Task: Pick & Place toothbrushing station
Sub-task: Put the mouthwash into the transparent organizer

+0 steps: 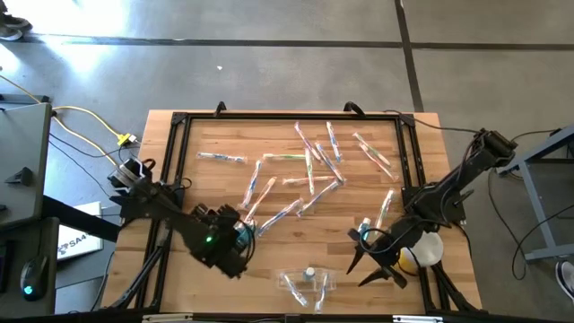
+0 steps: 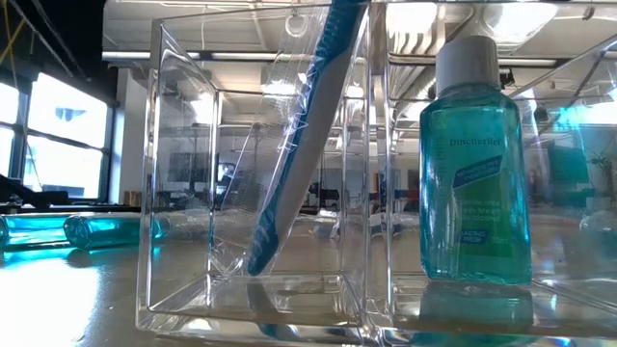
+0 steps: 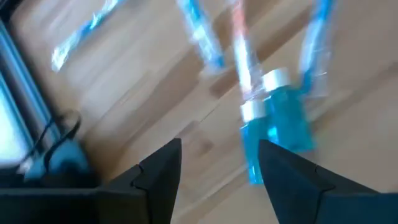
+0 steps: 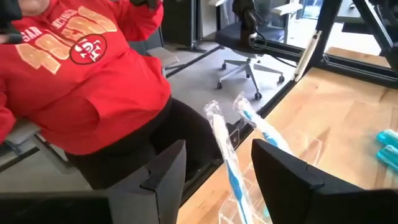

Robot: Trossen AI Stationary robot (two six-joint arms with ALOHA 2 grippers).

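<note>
Left gripper (image 3: 217,165), fingers spread and empty, is the nearer arm to two small blue mouthwash bottles (image 3: 283,118) lying on the worktop (image 1: 269,269) just ahead of its fingertips, long axes roughly along its reach; right gripper (image 4: 214,168) spread, empty.

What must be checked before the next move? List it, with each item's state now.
1. Left pincer open, empty: ok.
2. Lying mouthwash bottles between its fingers: not ok, they lie beyond the tips.
3. Right pincer open, empty: ok.
4. Organizer holds a leaning toothbrush and, in the next compartment, an upright bottle: ok.
5. Person clear of the table: not ok, seated close by its edge.
</note>
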